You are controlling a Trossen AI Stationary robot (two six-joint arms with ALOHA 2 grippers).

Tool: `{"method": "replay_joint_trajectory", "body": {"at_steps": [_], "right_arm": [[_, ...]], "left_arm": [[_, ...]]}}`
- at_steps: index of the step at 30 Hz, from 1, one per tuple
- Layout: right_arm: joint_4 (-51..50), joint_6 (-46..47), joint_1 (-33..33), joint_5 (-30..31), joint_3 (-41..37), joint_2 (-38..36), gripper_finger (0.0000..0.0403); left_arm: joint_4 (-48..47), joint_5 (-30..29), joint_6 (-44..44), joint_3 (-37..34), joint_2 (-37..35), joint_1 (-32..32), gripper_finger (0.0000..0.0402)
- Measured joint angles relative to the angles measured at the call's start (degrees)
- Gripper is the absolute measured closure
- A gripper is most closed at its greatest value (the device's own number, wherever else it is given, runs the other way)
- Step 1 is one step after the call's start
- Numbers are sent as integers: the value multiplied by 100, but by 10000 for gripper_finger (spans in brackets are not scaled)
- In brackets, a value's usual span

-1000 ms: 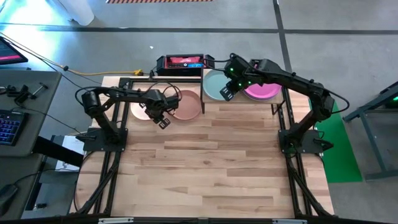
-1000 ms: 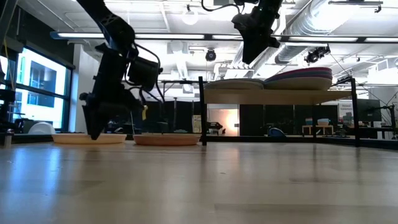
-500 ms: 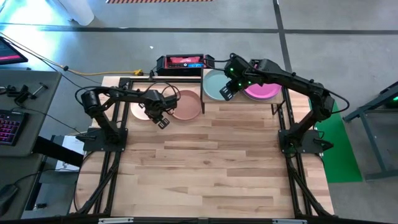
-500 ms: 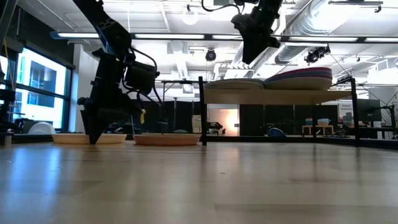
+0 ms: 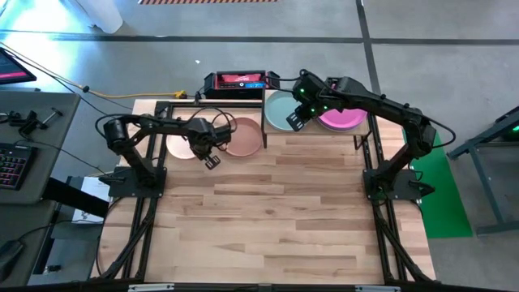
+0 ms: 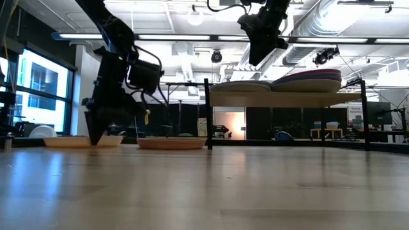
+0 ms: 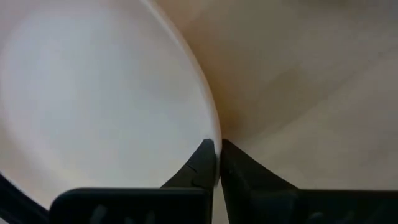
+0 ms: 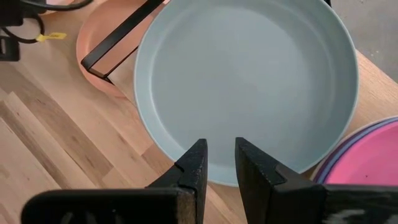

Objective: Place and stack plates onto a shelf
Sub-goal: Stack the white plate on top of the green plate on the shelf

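Since the earlier frames, the pale pink plate [image 5: 180,143] has been pinched at its rim by the left gripper [image 7: 217,163], whose fingers were spread a second ago and are now clamped tight on the edge. It's also been dragged a little to the left, with the terracotta plate [image 5: 242,135] left sitting on the tabletop [image 5: 276,211] beside it.

Progress-wise, roughly partway: on the shelf [image 5: 274,129] a teal-green plate [image 5: 281,109] and a magenta-topped stack [image 5: 342,118] are already parked side by side. Two plates on the table look left to go. The right gripper [image 8: 219,163] is held over the teal-green plate, fingers slightly parted, nothing gripped.
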Motion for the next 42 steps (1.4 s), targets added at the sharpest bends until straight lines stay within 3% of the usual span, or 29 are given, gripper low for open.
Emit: {"method": "replay_joint_trajectory", "body": {"at_steps": [10,16,21,26,31,35,42], "right_arm": [[56,-44,-55,2,0,0,344],[205,-38,-247,12,0,-83,344],[473,-24,-413,63,2,-319,344],[751,-44,-544,133,4,-618,344],[836,-45,-677,317,4,-873,344],[835,-27,-691,648,4,-1041,344],[837,3,-688,885,4,-1266,344]], "left_arm": [[-25,-40,24,487,-937,-114,400],[-119,-651,97,1065,-1574,-114,400],[122,-1125,665,1666,-1963,-114,400],[872,-1339,1661,2212,-2060,-112,400],[2094,-1308,3259,2512,-1980,-112,400],[3032,-1025,4471,2531,-1906,-86,401],[3605,-478,5868,2529,-1589,-92,401]]}}
